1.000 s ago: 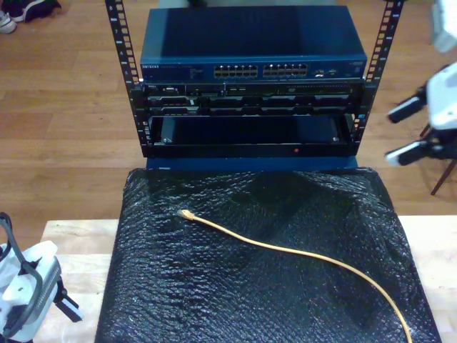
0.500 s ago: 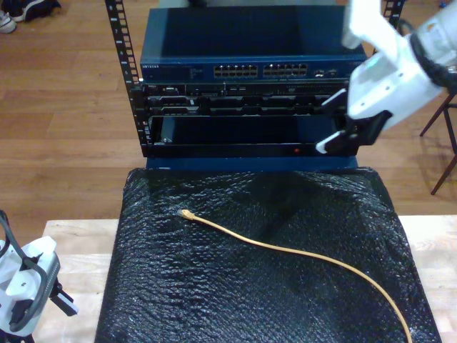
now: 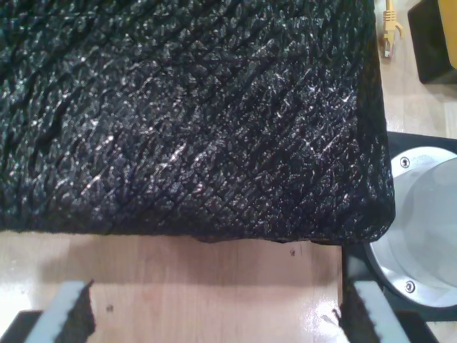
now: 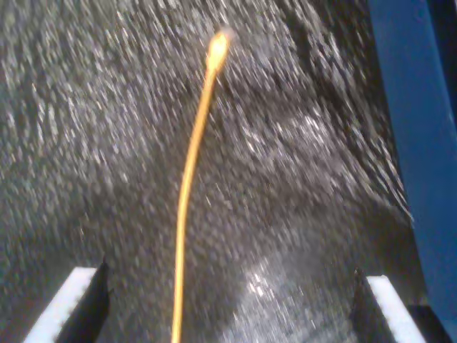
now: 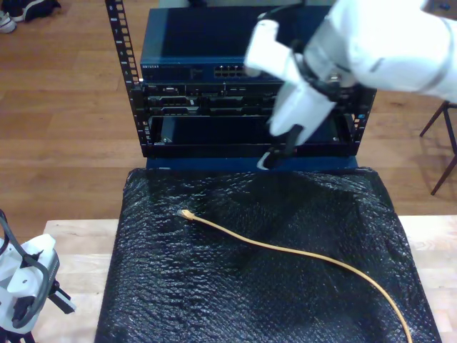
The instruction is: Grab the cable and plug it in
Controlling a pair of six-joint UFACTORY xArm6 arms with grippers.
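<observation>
The orange-yellow cable [image 5: 300,253] lies loose on the black mat [image 5: 214,300], running from the exterior view's lower right to its plug [image 5: 187,214] at mid-left. My second gripper [image 5: 275,146] hangs in front of the rack, above the mat's far edge and well off the cable. It is open, its fingers [image 4: 71,307] spread wide, with the cable [image 4: 187,186] and its blurred plug [image 4: 217,46] far below. My first gripper [image 5: 36,300] sits at the exterior view's lower left, beside the mat. It is open [image 3: 218,318] over bare wood, holding nothing.
A blue network switch [image 5: 186,43] with rows of ports [image 5: 232,71] sits in a black rack [image 5: 118,43] behind the mat. In the first wrist view, a round metal arm base [image 3: 421,221] stands by the mat's corner and a short yellow plug end [image 3: 389,25] lies on the wood.
My second arm has swung from the exterior view's right edge leftward to in front of the rack. My first gripper has sunk slightly. The cable has not moved.
</observation>
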